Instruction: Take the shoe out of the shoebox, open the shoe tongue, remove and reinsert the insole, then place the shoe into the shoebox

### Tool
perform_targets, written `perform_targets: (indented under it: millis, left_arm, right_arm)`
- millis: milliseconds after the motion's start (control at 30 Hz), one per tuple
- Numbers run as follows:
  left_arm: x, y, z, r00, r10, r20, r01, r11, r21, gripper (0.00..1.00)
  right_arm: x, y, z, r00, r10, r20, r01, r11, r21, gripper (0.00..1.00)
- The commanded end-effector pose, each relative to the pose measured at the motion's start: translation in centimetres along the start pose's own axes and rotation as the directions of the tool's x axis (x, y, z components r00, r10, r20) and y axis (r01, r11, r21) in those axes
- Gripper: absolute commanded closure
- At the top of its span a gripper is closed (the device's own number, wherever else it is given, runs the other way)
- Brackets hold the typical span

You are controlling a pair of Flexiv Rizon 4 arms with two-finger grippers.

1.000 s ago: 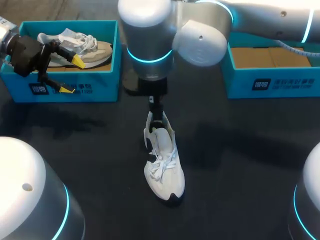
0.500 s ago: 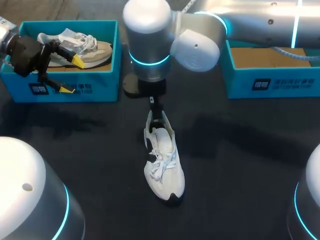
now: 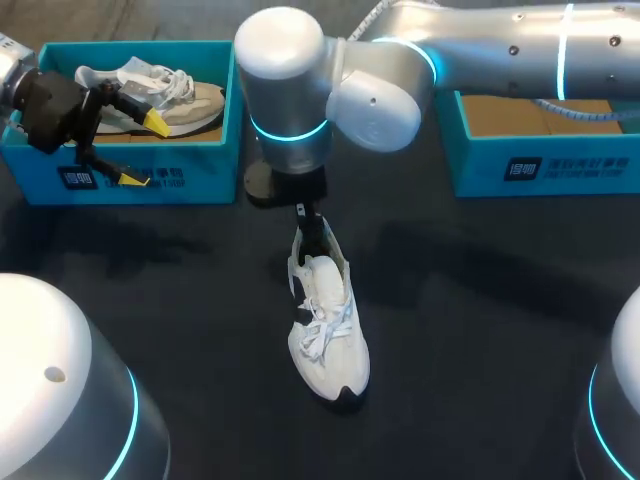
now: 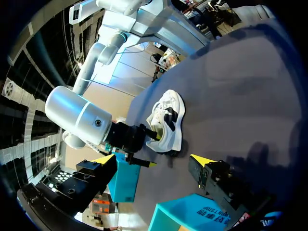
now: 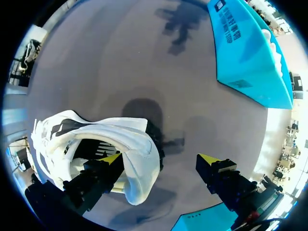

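Observation:
A white sneaker (image 3: 326, 325) lies on the black table, its heel towards the back. My right arm reaches in from the right to the middle, and its gripper (image 3: 312, 230) stands over the heel. In the right wrist view, the right gripper (image 5: 161, 160) is open. One finger (image 5: 98, 173) is inside the sneaker's (image 5: 91, 137) opening and the other stands clear outside the heel. My left gripper (image 3: 145, 150) hangs open and empty at the front wall of the left teal shoebox (image 3: 150, 180). From the left wrist view the sneaker (image 4: 169, 120) lies well ahead.
The left shoebox holds a beige sneaker (image 3: 175, 95). A second teal shoebox (image 3: 545, 165) stands at the back right, with a brown cardboard floor partly hidden by my right arm. Open black table lies on both sides of the white sneaker.
My right arm's upper links have swung a little left and lower. Its gripper stays at the sneaker's heel. The sneaker and the left arm have not moved.

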State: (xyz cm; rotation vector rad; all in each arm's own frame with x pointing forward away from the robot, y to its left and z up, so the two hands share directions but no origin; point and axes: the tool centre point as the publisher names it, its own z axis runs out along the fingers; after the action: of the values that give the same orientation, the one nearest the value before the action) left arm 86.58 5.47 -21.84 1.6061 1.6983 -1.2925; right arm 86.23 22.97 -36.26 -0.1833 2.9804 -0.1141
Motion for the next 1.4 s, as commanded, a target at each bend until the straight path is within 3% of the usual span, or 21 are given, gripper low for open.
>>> perform_targets:
  millis: [33,100,133,167,267,567,867,1133,1400]
  left_arm:
    - [0.0,0.1,-0.1,1.0,0.001,-0.003,-0.001,1.0,0.002,0.0]
    - [0.0,0.1,-0.1,1.0,0.001,-0.003,-0.001,1.0,0.002,0.0]
    - [0.0,0.1,-0.1,1.0,0.001,-0.003,-0.001,1.0,0.002,0.0]
    - [0.0,0.1,-0.1,1.0,0.001,-0.003,-0.001,1.0,0.002,0.0]
    - [0.0,0.1,-0.1,1.0,0.001,-0.003,-0.001,1.0,0.002,0.0]
    - [0.0,0.1,-0.1,1.0,0.001,-0.003,-0.001,1.0,0.002,0.0]
    - [0.0,0.1,-0.1,1.0,0.001,-0.003,-0.001,1.0,0.002,0.0]
    - [0.0,0.1,-0.1,1.0,0.001,-0.003,-0.001,1.0,0.002,0.0]
    - [0.0,0.1,-0.1,1.0,0.001,-0.003,-0.001,1.0,0.002,0.0]
  right_arm:
    - [0.1,0.0,0.7,1.0,0.003,-0.015,-0.003,1.0,0.004,0.0]
    - [0.2,-0.1,0.8,1.0,0.006,-0.023,-0.006,1.0,0.003,0.05]
    - [0.2,-0.1,0.9,1.0,0.007,-0.025,-0.007,1.0,0.004,0.34]
    - [0.3,0.0,1.0,1.0,0.007,-0.027,-0.006,1.0,0.004,0.5]
    - [0.3,0.1,1.3,0.999,0.011,-0.037,-0.011,1.0,0.007,0.6]
    - [0.5,-0.3,2.2,0.998,0.033,-0.056,-0.032,0.999,0.025,1.0]
    - [0.9,-1.1,-0.2,0.996,0.064,-0.062,-0.063,0.998,0.033,1.0]
    - [0.8,-2.0,-5.5,0.998,0.026,-0.063,-0.024,0.999,0.026,1.0]
    - [-0.5,-3.0,-12.5,1.0,0.014,-0.011,-0.014,1.0,0.001,1.0]
